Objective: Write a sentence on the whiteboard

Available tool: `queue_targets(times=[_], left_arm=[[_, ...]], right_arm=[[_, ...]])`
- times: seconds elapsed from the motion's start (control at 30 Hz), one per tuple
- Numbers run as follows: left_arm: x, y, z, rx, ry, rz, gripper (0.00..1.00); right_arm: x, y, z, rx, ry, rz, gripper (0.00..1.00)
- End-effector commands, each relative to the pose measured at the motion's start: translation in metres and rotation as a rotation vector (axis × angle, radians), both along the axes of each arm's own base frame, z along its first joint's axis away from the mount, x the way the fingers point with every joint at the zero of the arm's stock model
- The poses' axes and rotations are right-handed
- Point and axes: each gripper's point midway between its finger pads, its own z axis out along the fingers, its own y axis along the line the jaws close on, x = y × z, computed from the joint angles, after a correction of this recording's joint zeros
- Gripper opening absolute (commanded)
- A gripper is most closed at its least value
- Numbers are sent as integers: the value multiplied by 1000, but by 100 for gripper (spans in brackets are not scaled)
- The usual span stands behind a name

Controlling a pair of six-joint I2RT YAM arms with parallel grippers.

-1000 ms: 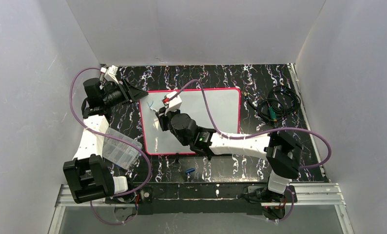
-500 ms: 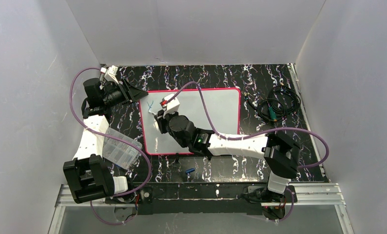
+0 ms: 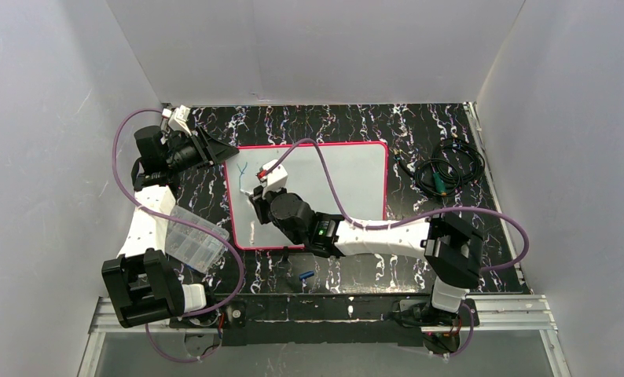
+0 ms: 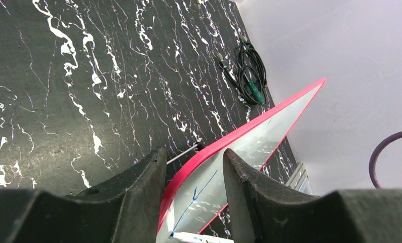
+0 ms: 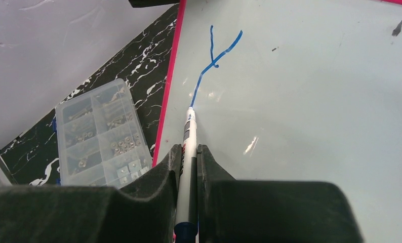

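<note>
Blue sentence (image 5: 212, 63) stroke grew downward: right gripper (image 5: 189, 151), clamped on marker (image 5: 190, 132), slid nearer; left gripper (image 4: 194, 154) pinches whiteboard (image 5: 300, 111) frame; only letter 1 begun

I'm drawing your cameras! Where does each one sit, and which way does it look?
Top camera: high behind the robot, looking down on the table; left arm and right arm show.
Left wrist camera: on the left arm, looking along the whiteboard toward a cable coil; the left gripper straddles its frame.
Right wrist camera: looking down the marker, gripped by the right gripper, at the blue line.
Shared: both wrist views see the whiteboard and blue line.
</note>
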Motion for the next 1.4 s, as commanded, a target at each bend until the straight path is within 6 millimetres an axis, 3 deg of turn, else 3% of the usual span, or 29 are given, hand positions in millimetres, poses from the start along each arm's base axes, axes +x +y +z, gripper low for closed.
queue_targets(times=[0.0,0.13,0.23,0.4,1.37], left_arm=[[-10,-7,11,-7,-29,-41,43],[-10,-7,11,-6,-29,-39,43],[-10,-7,11,-6,-29,-39,43],[-10,-7,10,-7,-28,-40,43],[-11,-8,12,-8,-31,-42,43]], right_arm=[[-7,-2,32,74,-36,30,1],[-14,-5,62,154,-69,65,1],[-7,-16,73,176,-85,9,1],[4,-24,72,147,-115,-66,1],[20,-9,49,73,-112,-82,1]])
